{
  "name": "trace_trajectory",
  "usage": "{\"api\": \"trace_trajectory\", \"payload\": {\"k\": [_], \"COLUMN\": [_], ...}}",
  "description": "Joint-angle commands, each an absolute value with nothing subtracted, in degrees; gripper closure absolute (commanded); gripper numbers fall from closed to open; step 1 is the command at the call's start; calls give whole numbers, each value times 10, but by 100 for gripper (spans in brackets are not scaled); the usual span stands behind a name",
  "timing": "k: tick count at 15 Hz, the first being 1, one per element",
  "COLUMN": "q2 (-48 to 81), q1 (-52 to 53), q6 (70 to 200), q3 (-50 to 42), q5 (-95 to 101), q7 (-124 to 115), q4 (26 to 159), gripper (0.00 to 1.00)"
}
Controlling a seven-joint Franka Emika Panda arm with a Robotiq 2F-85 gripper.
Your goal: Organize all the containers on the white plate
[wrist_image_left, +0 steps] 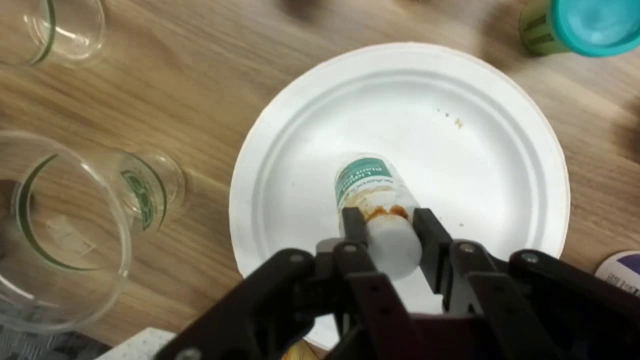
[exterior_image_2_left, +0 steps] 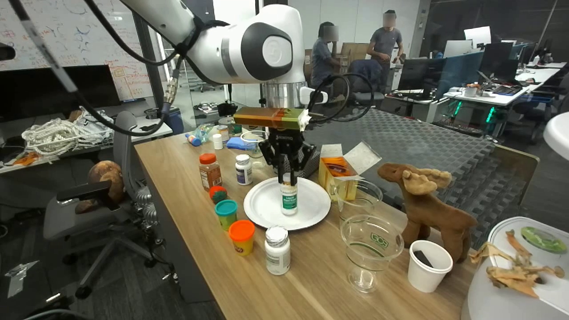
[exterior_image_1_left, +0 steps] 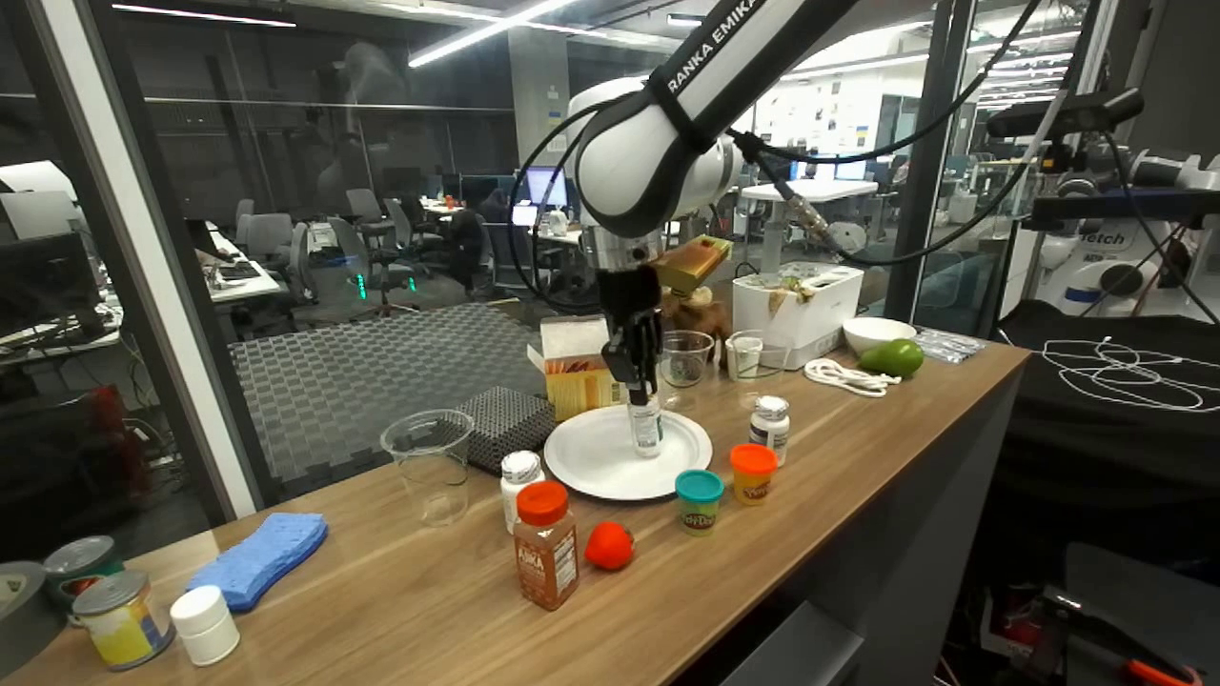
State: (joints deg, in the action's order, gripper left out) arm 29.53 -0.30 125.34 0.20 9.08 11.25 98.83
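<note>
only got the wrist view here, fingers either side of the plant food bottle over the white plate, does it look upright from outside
Observer: Yes, the liquid plant food bottle looks upright in both exterior views.
Operator: anything next to the teal-lidded tub that's out of my frame
Observer: An orange-lidded Play-Doh tub stands beside it, not touching.
Operator: and on the opposite side of the teal one
Observer: A strawberry-like red item lies there; I can't say for certain what it is.
</note>
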Motion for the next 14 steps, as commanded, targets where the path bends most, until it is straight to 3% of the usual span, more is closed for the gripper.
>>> {"api": "trace_trajectory", "payload": {"k": [1,11,12,13,14], "q2": [319,361,359,355,345], "q1": [-4,-25,-29,-33,-35], "q6": [1260,1334,1325,1325,1322], "q3": [11,16,22,26,29], "q5": [82,52,41,31,23], "q7": [120,120,126,131,136], "q4": [931,909,912,914,923], "gripper": [88,88,45,44,38]}}
